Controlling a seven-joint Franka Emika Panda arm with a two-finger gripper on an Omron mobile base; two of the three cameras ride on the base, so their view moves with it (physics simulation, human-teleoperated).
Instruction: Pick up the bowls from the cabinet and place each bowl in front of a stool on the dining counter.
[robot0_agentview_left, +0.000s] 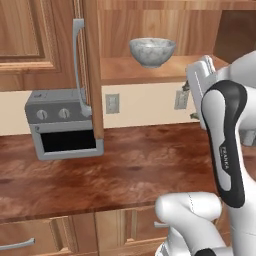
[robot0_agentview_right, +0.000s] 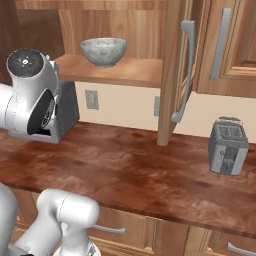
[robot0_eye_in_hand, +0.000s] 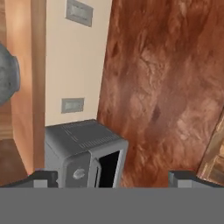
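bowl in mottled grey stone-look sits upright on the open cabinet shelf above the desk, untouched, while the end effector hangs with fingertips spread wide and empty, probably lining up for the reach.

The shelf carried one thing — a grey-white bowl, upright; below, the worktop bore a toaster oven and a toaster — well apart.
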